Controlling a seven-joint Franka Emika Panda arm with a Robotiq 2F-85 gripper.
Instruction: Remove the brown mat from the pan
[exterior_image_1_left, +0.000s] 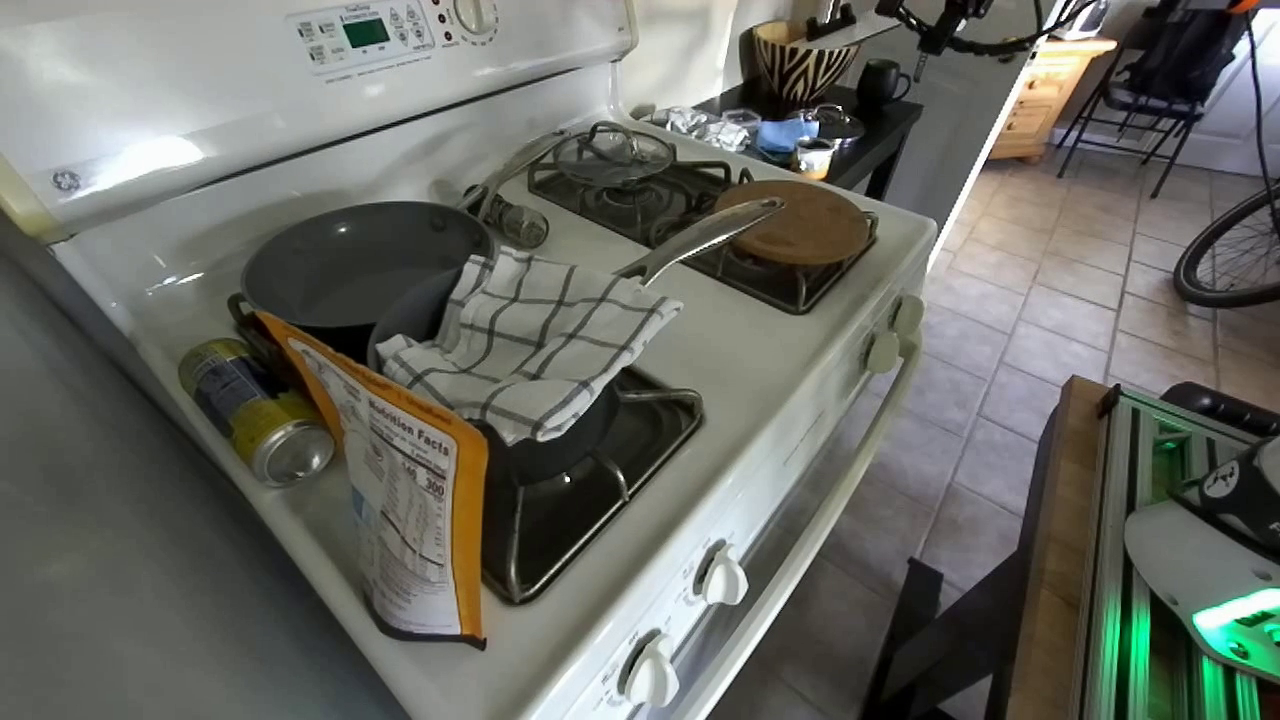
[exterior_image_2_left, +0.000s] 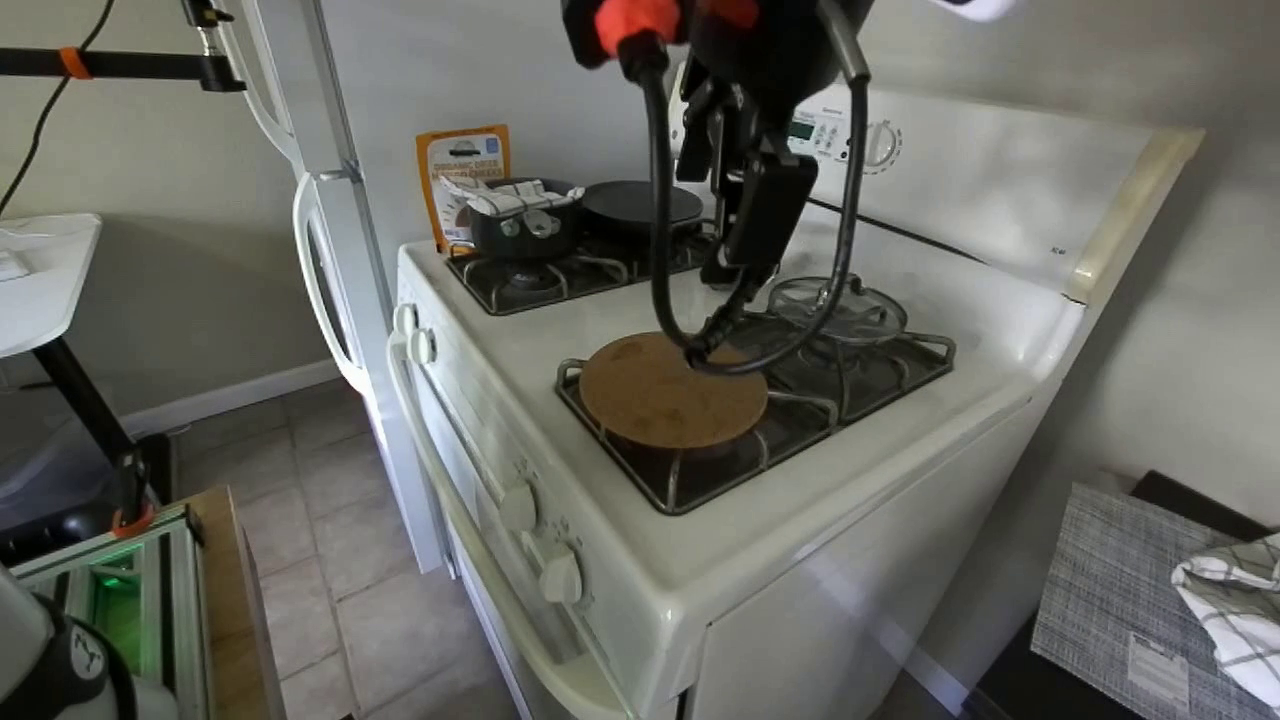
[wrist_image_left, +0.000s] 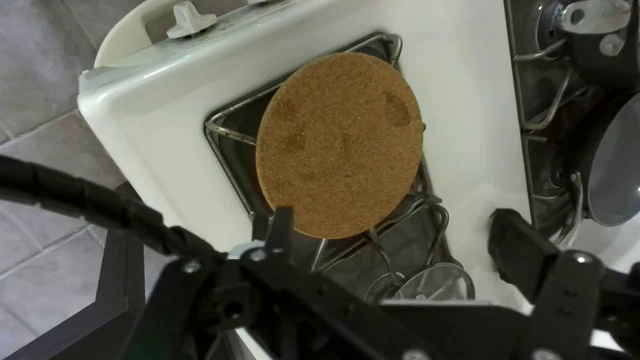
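On the worktop (exterior_image_1_left: 730, 340), 1 checkered cloth (exterior_image_1_left: 545, 340) drapes over 1 dark pot (exterior_image_2_left: 520, 238) beside 1 upright pouch (exterior_image_1_left: 420, 500); 1 can (exterior_image_1_left: 255, 410) lies on its side nearby.

Mat (wrist_image_left: 340, 145) on front grate (wrist_image_left: 231, 133), lid (exterior_image_1_left: 622, 160) behind; cloth (exterior_image_1_left: 540, 335) on pot (exterior_image_1_left: 570, 445), pan (exterior_image_1_left: 360, 260) behind

The stovetop (exterior_image_1_left: 745, 345) carries burner grates (exterior_image_1_left: 662, 397), 1 yellow can (exterior_image_1_left: 250, 410) on its side and 1 upright pouch (exterior_image_1_left: 410, 510).
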